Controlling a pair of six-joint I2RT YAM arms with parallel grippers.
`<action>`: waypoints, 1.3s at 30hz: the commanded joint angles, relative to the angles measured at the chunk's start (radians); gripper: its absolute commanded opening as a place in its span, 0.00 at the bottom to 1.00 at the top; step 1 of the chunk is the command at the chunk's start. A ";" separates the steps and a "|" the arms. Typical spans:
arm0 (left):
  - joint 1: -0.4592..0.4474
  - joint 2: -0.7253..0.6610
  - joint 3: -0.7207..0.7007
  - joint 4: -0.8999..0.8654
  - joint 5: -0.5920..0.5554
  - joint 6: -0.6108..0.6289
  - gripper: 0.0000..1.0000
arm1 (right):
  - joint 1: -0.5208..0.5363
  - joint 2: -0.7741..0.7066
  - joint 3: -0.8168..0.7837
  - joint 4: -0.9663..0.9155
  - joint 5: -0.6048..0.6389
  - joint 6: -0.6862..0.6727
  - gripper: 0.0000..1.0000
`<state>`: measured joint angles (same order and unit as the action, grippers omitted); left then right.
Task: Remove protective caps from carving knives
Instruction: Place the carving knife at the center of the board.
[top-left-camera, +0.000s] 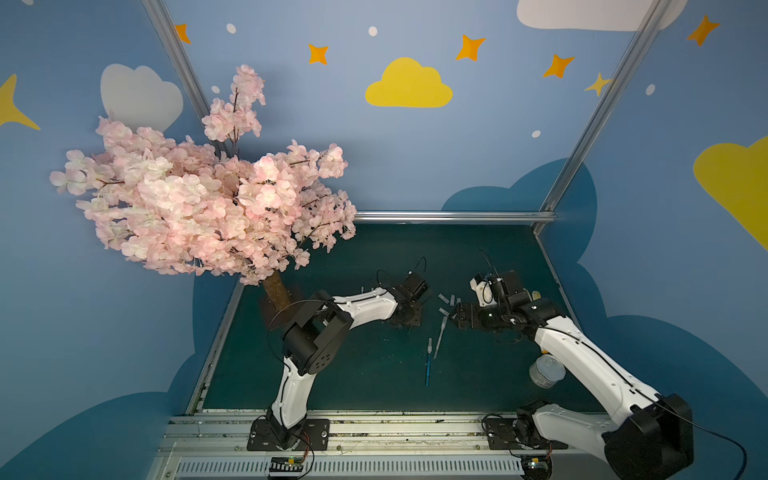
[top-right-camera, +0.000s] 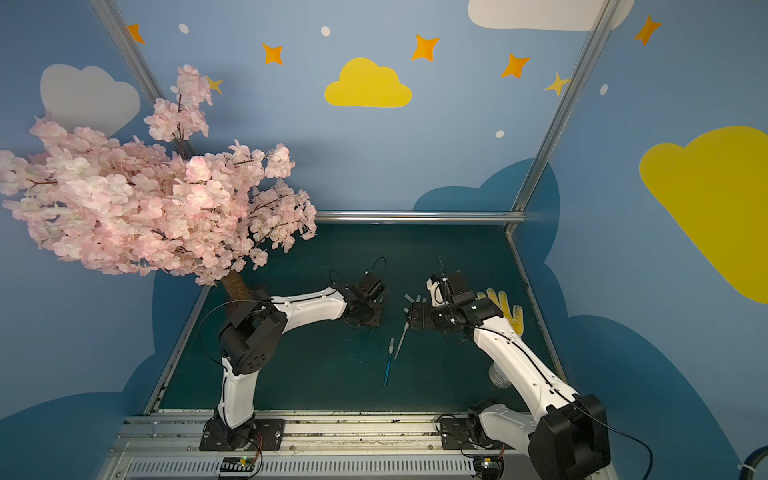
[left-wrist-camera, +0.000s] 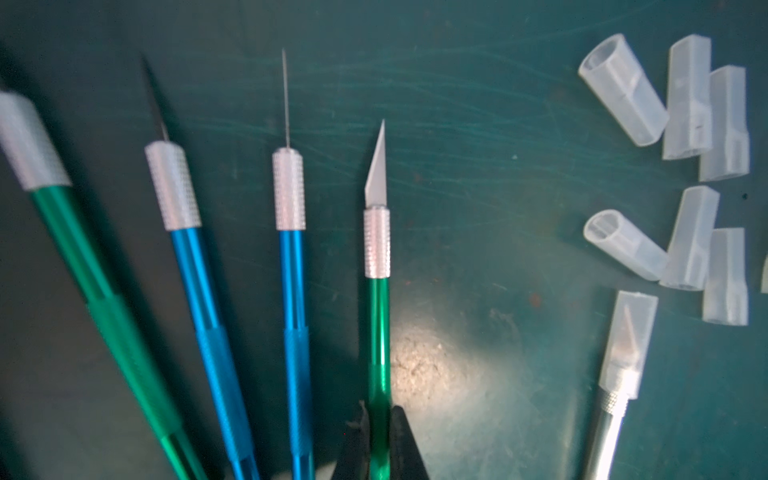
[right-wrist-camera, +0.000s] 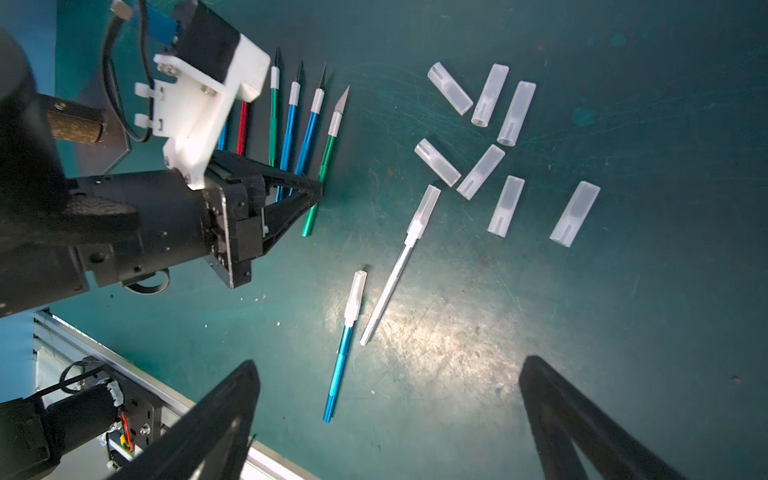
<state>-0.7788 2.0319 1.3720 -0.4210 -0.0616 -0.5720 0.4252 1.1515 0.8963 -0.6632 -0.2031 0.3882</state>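
Note:
My left gripper is shut on the handle of a green carving knife with a bare blade, which lies on the mat as the end one of a row of several uncapped carving knives. Several loose protective caps lie scattered beside the row. Two carving knives keep their caps on: a whitish one and a blue one. My right gripper hangs open above the mat near the whitish knife, with nothing between its fingers. Both arms show in both top views, left and right.
A pink blossom tree stands at the mat's left, its trunk behind the left arm. A white jar sits under the right arm, a yellow glove behind it. A metal rail borders the front.

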 joint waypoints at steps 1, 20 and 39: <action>0.006 0.022 0.013 -0.032 -0.012 0.002 0.17 | 0.001 -0.033 -0.011 -0.020 0.016 0.008 0.98; 0.002 -0.111 -0.056 0.005 0.015 -0.012 0.42 | -0.005 -0.222 -0.119 0.055 0.096 0.021 0.97; -0.245 -0.300 -0.288 0.033 0.004 -0.238 0.37 | -0.005 -0.269 -0.115 -0.039 0.112 0.029 0.96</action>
<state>-0.9890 1.7554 1.1023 -0.3820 -0.0399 -0.7399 0.4225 0.9150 0.7780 -0.6762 -0.1158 0.4183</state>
